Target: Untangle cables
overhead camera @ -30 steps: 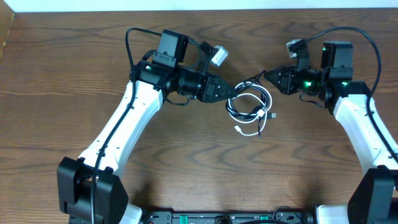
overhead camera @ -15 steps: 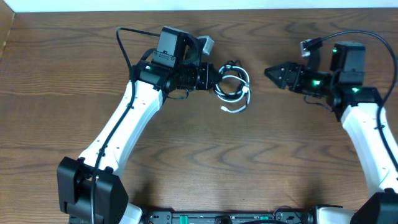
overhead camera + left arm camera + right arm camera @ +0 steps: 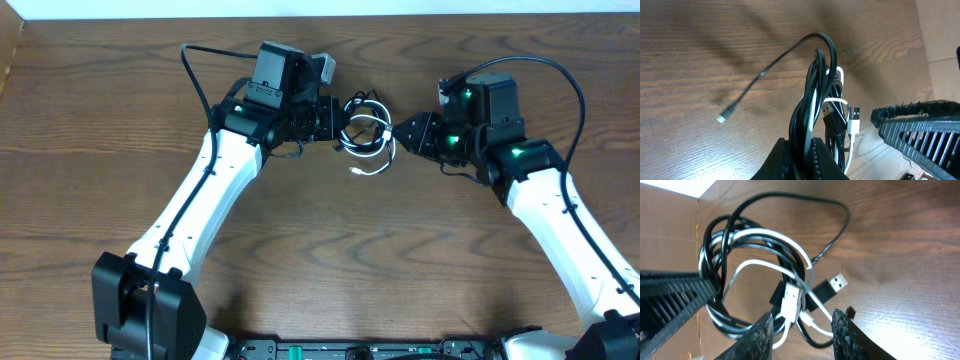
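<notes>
Just changed: the right gripper (image 3: 401,131) is back at the cables (image 3: 365,133); half a second ago it stood well apart from them, off on its own side.
Left gripper (image 3: 799,159): fingers pressed together, pinching the coil by its near edge. Black and white strands rise straight out from between the tips.
Right gripper state: fingers partly spread, straddling the lowest strands of the coil. No firm pinch shows yet.
Between the right fingers: the white plug (image 3: 790,300) and a few thin loops, white over black.
Just ahead of the right tips: the black USB plug (image 3: 837,283), lying free over the table (image 3: 900,255).
Farther ahead of the right tips: the black cable (image 3: 790,197) arches in its widest loop, wrapped round the white turns. The other arm's ribbed finger closes off the far side.
Outward from the left tips: a loose black end with a small plug (image 3: 723,118) trails away across the wood.
White cable (image 3: 375,168): one end hangs out of the coil on the side away from both tools.
Coil position: carried along with the left gripper since a second ago, now nearer that arm's side and just off the right tips.
Meaning for the task: both tools are on one coil again, so a two-sided pull looks set up. Nothing is separated yet, and white still threads through black.
</notes>
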You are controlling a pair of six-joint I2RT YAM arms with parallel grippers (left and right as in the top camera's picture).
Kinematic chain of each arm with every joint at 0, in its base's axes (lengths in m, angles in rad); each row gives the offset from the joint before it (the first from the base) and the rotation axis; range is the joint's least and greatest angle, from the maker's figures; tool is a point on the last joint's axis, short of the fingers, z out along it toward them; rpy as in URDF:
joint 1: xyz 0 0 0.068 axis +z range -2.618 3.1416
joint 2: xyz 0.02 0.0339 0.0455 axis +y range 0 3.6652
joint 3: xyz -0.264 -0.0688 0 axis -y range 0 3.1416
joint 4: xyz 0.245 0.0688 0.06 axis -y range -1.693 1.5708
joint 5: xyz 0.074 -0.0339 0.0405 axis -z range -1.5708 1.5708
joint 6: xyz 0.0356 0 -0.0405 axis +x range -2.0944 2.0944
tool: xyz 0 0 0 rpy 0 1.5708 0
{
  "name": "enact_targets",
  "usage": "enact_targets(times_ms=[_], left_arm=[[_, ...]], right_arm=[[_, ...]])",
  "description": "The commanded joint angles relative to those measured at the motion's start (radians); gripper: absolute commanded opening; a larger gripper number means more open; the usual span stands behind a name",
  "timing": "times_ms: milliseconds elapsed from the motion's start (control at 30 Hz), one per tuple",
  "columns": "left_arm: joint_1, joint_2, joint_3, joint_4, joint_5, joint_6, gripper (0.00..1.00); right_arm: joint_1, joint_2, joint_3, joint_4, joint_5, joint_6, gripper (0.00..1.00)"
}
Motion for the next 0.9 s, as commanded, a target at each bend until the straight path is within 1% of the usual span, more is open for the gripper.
enact_targets(times_ms=[0, 67, 267, 467, 533, 600, 633, 733, 867], left_arm=[[-0.005, -0.009, 0.005, 0.005, -0.008, -0.026, 0.07], [-0.016, -0.009, 0.005, 0.005, -0.009, -0.046, 0.08], [-0.048, -0.009, 0.005, 0.012, -0.01, -0.046, 0.08], [-0.061, -0.009, 0.005, 0.035, -0.01, -0.091, 0.07], [-0.061, -0.009, 0.005, 0.043, -0.01, -0.09, 0.07], [-0.061, -0.009, 0.005, 0.049, -0.01, -0.09, 0.07], [-0.061, -0.009, 0.005, 0.05, -0.01, -0.09, 0.07], [-0.061, -0.009, 0.005, 0.055, -0.014, -0.09, 0.07], [-0.06, -0.009, 0.004, 0.055, -0.106, -0.09, 0.08]], right_arm=[[0.017, 0.023, 0.001, 0.017, 0.049, 0.034, 0.35], [0.025, 0.041, 0.001, 0.027, 0.048, 0.053, 0.35], [0.034, 0.072, 0.001, 0.08, -0.003, 0.084, 0.34], [0.035, 0.073, 0.001, 0.07, 0.006, 0.069, 0.34], [0.035, 0.073, 0.001, 0.051, 0.018, 0.056, 0.31], [0.035, 0.073, 0.001, 0.045, 0.02, 0.055, 0.24], [0.035, 0.073, 0.001, 0.045, 0.019, 0.055, 0.17], [0.03, 0.069, 0.001, 0.046, 0.019, 0.055, 0.01], [0.004, 0.029, 0.001, 0.045, 0.0, 0.049, 0.01]])
